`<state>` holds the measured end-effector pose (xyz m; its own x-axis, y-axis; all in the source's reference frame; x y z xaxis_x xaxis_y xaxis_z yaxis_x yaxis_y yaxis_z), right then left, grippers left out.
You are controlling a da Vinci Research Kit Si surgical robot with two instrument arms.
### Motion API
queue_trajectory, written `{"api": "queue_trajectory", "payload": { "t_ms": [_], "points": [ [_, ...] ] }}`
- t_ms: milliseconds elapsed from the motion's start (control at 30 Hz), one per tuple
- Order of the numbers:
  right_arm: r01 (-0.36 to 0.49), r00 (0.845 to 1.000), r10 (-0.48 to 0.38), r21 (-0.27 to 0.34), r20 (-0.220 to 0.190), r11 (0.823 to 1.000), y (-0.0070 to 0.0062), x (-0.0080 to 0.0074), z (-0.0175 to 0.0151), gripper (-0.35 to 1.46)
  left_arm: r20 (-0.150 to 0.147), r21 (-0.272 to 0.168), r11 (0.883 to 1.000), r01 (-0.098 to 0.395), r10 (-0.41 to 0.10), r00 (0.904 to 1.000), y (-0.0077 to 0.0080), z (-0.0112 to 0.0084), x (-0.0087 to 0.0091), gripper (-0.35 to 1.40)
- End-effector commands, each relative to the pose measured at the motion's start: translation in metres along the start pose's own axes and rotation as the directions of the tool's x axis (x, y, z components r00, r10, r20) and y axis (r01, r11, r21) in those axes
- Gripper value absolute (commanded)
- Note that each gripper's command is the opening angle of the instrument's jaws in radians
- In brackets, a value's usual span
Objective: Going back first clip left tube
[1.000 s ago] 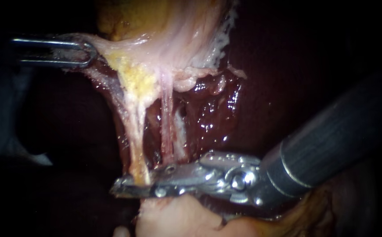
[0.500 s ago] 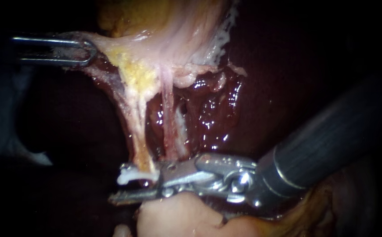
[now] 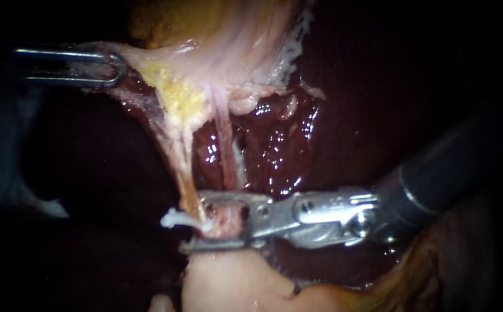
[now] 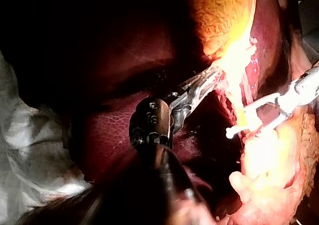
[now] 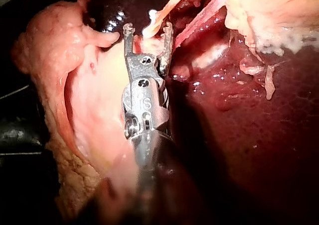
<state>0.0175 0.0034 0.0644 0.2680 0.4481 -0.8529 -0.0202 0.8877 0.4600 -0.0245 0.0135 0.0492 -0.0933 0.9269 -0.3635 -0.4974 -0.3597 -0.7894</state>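
The white clip (image 3: pixel 177 219) sits across the lower end of the left tube (image 3: pixel 176 144), the yellowish strand that runs down from the gallbladder (image 3: pixel 217 34). The placing therefore seems done, and the step in hand is, by judgement, the backing out. The end effector of the right instrument (image 3: pixel 205 222) stands wide, its two jaws apart just beside the clip and closed on nothing. The end effector of the left instrument (image 3: pixel 110 66) is clamped on the edge of the gallbladder and holds both strands stretched. The next move probably calls for a straight pull along the shaft, with the jaws kept apart, because the pink right tube (image 3: pixel 224 144) passes close to the upper jaw and could be caught. The liver (image 3: pixel 280 150) behind is wet and shining, so it is likely slippery. Room is small: a pale lump of tissue (image 3: pixel 234 283) lies directly under the lower jaw.
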Motion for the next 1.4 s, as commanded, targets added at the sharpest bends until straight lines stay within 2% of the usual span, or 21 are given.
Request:
{"api": "queue_trajectory", "payload": {
  "t_ms": [33, 267, 467, 700, 933, 1133, 1400],
  "points": [
    [0.019, 1.0, -0.019, 0.005, 0.0, 1.0, 0.0002, 0.0004, -0.0013, 0.5, 0.0, -0.001, 1.0, 0.0, 0.0, 1.0, 0.0, 0.0, 0.0, -0.35],
    [0.081, 0.997, -0.081, 0.024, -0.004, 0.996, 0.0021, 0.0027, -0.0085, 0.5, 0.0, -0.001, 1.0, 0.0, 0.0, 1.0, 0.0, 0.0, 0.0, -0.35],
    [0.088, 0.996, -0.088, 0.033, -0.004, 0.996, 0.0033, 0.0022, -0.0126, 0.5, 0.0, -0.001, 1.0, -0.001, 0.001, 1.0, 0.0, -0.0001, 0.0, -0.35],
    [0.1, 0.995, -0.1, 0.033, -0.003, 0.994, 0.0046, 0.0013, -0.0141, 0.5, 0.0, -0.001, 1.0, -0.001, 0.001, 1.0, 0.0, -0.0001, -0.0001, -0.35],
    [0.1, 0.995, -0.1, 0.034, -0.003, 0.994, 0.0047, 0.0012, -0.0144, 0.5, -0.005, 0.005, 1.0, -0.002, 0.002, 1.0, 0.0, 0.0007, -0.0003, -0.35],
    [0.1, 0.995, -0.1, 0.034, -0.003, 0.994, 0.0046, 0.0012, -0.0144, 0.5, -0.004, -0.001, 1.0, -0.006, 0.006, 1.0, 0.0001, 0.0029, -0.0012, -0.35],
    [0.1, 0.995, -0.1, 0.034, -0.003, 0.994, 0.0046, 0.0013, -0.0144, 0.5, 0.006, -0.007, 1.0, -0.02, 0.02, 0.9998, -0.0009, 0.006, -0.003, -0.35]
  ]
}}
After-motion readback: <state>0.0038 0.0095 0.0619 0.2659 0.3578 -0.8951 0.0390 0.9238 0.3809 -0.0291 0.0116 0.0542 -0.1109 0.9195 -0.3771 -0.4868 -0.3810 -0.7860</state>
